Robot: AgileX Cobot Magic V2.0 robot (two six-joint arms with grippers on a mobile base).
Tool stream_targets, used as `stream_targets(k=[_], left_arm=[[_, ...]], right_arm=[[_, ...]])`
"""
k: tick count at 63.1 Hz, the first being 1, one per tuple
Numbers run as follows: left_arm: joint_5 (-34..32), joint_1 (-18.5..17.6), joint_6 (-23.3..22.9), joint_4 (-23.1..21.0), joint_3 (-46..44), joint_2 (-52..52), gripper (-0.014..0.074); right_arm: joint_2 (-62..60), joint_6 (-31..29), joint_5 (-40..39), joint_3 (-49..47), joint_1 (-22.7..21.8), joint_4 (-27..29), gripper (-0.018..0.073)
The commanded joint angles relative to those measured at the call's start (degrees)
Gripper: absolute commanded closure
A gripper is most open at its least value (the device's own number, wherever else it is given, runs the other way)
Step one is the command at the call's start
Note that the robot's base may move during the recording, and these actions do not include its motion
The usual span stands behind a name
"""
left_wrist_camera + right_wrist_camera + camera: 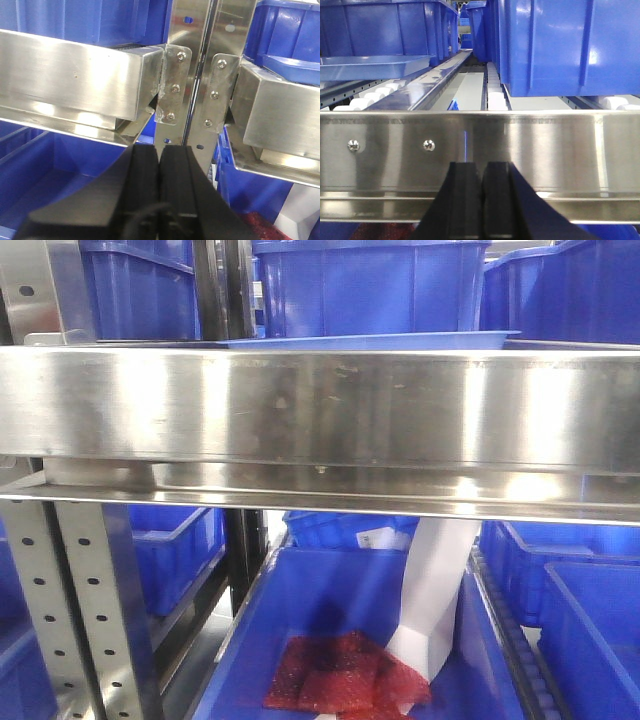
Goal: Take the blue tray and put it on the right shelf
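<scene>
Front view: shallow light-blue plastic tray (370,341) lies on the shiny stainless-steel shelf (320,410), just behind its broad front rail, deep blue plastic bins (370,285) behind it. Right wrist view: same tray (375,65) at left on white rollers (375,92); right hand (481,200) black fingers pressed together, empty, before the rail. Left hand (160,185) likewise pressed together, empty, below a perforated grey upright (192,75).

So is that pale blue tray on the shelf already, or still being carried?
On the shelf: the blue tray lies flat behind the steel rail; both grippers are shut, empty.
</scene>
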Motion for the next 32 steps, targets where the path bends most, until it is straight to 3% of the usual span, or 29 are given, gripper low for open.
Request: stream_targets(k=[1,32], left_arm=[[-5.0,0.2,0.2,-0.5,1.7,-0.6,0.0645],[-5.0,0.2,0.2,-0.5,1.7,-0.6,0.0645]], right_arm=[[-1.2,-0.8,-5.1,-1.4,-0.2,0.0,0.0508],[-1.2,-0.8,-4.9,-1.4,-0.2,0.0,0.0508]])
